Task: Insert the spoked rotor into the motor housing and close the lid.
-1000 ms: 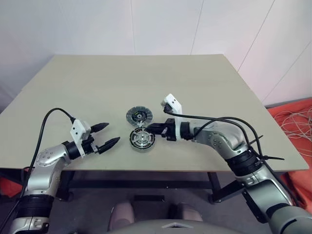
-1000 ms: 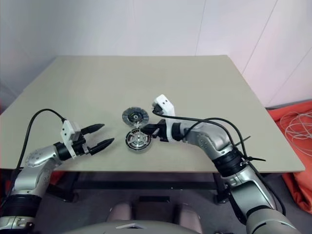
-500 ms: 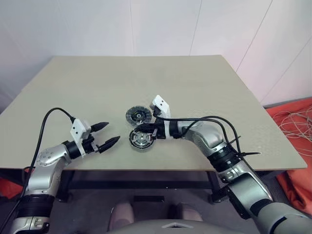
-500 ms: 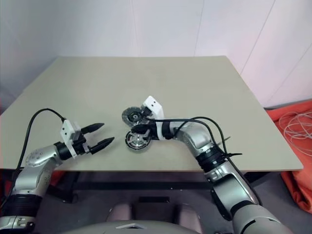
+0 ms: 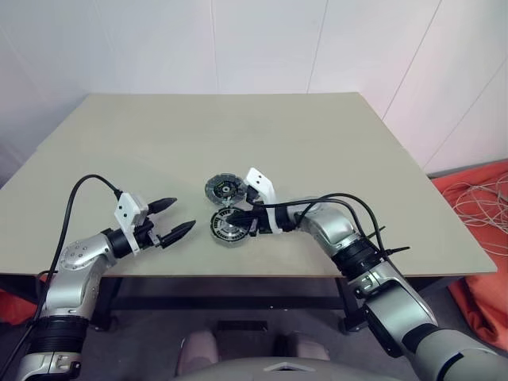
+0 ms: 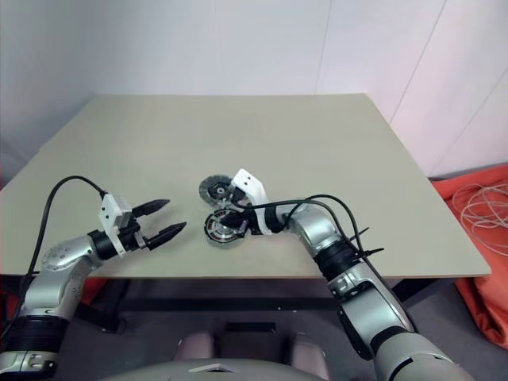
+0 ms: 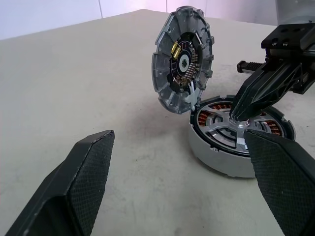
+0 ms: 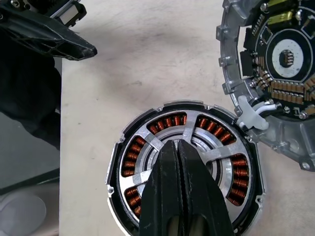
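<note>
The motor housing (image 8: 183, 171), one round grey cup, sits on the table (image 5: 317, 143) near its front edge. Inside it lie a ring of copper-brown windings and the spoked rotor (image 7: 227, 124), whose pale arms run out from the hub. The right gripper (image 8: 178, 152), fingers pressed together with nothing between them, has its tips over the rotor's centre. Just behind the housing, joined to it by a white connector (image 8: 252, 117), is the one lid (image 7: 183, 60); the left wrist view shows it tilted up, circuit parts on its inner face. Left of the housing, well apart, the left gripper (image 5: 172, 217) hovers spread wide and empty.
</note>
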{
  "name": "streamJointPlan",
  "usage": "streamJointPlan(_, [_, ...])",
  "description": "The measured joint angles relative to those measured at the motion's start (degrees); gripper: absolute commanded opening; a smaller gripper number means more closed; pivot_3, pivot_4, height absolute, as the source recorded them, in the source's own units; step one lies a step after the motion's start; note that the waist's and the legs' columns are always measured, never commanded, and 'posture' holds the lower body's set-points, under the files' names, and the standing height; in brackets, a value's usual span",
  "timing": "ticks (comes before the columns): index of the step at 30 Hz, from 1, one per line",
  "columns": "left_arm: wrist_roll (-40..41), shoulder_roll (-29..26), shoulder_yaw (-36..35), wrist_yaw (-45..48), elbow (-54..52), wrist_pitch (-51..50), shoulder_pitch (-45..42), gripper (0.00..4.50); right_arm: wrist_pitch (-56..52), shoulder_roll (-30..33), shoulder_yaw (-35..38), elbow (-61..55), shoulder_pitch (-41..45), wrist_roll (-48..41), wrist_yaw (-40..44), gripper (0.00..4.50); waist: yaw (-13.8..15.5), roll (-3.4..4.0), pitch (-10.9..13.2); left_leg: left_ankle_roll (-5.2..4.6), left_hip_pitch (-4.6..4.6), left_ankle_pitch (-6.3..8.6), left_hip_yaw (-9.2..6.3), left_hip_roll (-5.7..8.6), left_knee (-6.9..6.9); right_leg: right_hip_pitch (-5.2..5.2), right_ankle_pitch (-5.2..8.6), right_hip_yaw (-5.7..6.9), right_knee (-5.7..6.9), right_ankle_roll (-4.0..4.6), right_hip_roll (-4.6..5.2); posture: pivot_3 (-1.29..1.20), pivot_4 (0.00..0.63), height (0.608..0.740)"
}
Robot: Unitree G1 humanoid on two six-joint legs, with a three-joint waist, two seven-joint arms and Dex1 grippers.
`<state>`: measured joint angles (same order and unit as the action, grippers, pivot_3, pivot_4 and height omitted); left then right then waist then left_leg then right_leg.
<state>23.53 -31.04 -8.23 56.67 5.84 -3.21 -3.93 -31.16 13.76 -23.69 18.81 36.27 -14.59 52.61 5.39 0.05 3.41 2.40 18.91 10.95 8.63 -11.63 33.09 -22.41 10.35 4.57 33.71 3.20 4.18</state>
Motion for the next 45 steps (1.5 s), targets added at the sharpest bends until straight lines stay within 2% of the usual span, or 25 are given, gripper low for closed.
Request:
streamJointPlan(8, [0.0, 0.06, 0.0, -0.07, -0.02, -0.02, 0.15, 4.5, -4.44, 4.94, 3.9, -7.08, -0.03, -0.45, 1.51, 0.03, 0.09, 0.0, 0.01, 0.0, 0.12, 0.0, 0.02, -0.01, 0.01, -0.06, -0.01, 0.0, 0.01, 0.01, 0.0, 0.0, 0.0, 0.74])
streamJointPlan(11, [0.0, 0.18, 0.02, -0.12, -0.02, -0.02, 0.29, 4.5, -4.97, 9.21, 4.19, -9.71, -0.16, -0.62, 4.45, 0.59, 0.14, 0.01, 0.01, -0.03, 0.2, 0.01, 0.07, 0.0, -0.01, -0.13, -0.01, 0.01, 0.03, 0.01, -0.01, 0.0, 0.0, 0.74])
streamJointPlan(15, [0.0, 0.2, 0.0, -0.2, -0.02, -0.02, 0.93, 4.5, -1.48, 16.28, 2.89, -14.12, -0.24, 1.41, 10.47, 1.95, 0.14, 0.01, 0.01, -0.05, 0.23, 0.03, 0.11, -0.02, -0.02, -0.19, -0.01, 0.01, 0.04, 0.01, -0.01, 0.0, 0.0, 0.74])
streamJointPlan(19, [0.0, 0.21, 0.01, -0.19, -0.01, -0.02, 0.91, 4.5, 10.0, 20.38, -3.34, -15.14, 1.03, 8.86, 15.89, 3.35, -0.03, 0.01, 0.01, -0.04, 0.22, 0.02, 0.12, -0.07, -0.01, -0.23, 0.0, 0.0, 0.04, 0.0, -0.01, 0.0, 0.0, 0.74])
streamJointPlan(22, [0.0, 0.24, 0.02, -0.14, 0.07, 0.0, 0.77, 4.5, 18.8, 21.18, -8.02, -14.56, 4.53, 14.12, 20.85, 4.39, -0.05, 0.01, 0.01, -0.04, 0.23, 0.02, 0.11, -0.07, 0.05, -0.28, 0.0, 0.0, 0.05, 0.01, -0.01, 0.0, 0.0, 0.74])
streamJointPlan(26, [-0.05, 0.37, 0.13, -0.11, 0.3, 0.11, 0.23, 4.5, 33.97, 19.66, -13.23, -5.72, 12.3, 22.02, 23.5, 4.46, -0.13, 0.01, 0.02, -0.04, 0.24, 0.02, 0.09, -0.06, 0.2, -0.29, -0.01, 0.0, 0.1, 0.01, 0.0, 0.0, 0.0, 0.74])
streamJointPlan(30, [-0.08, 0.55, 0.22, -0.37, 0.11, 0.17, 0.38, 4.5, 53.94, 16.5, -17.64, 7.03, 19.86, 31.42, 20.55, 4.46, -0.35, -0.03, 0.01, -0.04, 0.26, 0.02, 0.11, -0.07, 0.22, -0.31, -0.03, 0.0, 0.17, 0.05, 0.0, 0.0, 0.0, 0.74])
streamJointPlan(34, [-0.07, 0.55, 0.0, -0.89, -0.14, 0.18, 1.19, 4.5, 68.31, 14.19, -20.79, 15.87, 23.67, 38.62, 16.41, 4.46, -0.58, -0.04, 0.02, -0.11, 0.46, 0.06, 0.15, -0.05, 0.22, -0.43, -0.18, 0.0, 0.19, 0.31, -0.01, 0.0, 0.0, 0.74])
streamJointPlan(39, [-0.08, 0.56, -0.06, -1.27, -0.44, 0.19, 1.71, 4.5, 78.17, 11.3, -22.06, 22.46, 25.7, 44.22, 11.28, 4.46, -1.5, -0.04, 0.02, -0.15, 0.77, 0.09, 0.15, -0.05, 0.22, -0.72, -0.31, 0.01, 0.23, 0.53, -0.02, 0.0, 0.0, 0.74])
streamJointPlan(45, [-0.07, 0.57, -0.07, -1.89, -1.2, 0.19, 1.96, 4.5, 84.24, 9.17, -22.08, 25.49, 26.42, 46.6, 8.96, 4.46, -1.87, -0.03, 0.03, -0.16, 0.76, 0.09, 0.15, -0.06, 0.23, -0.72, -0.31, 0.0, 0.25, 0.54, -0.02, 0.0, 0.0, 0.74])
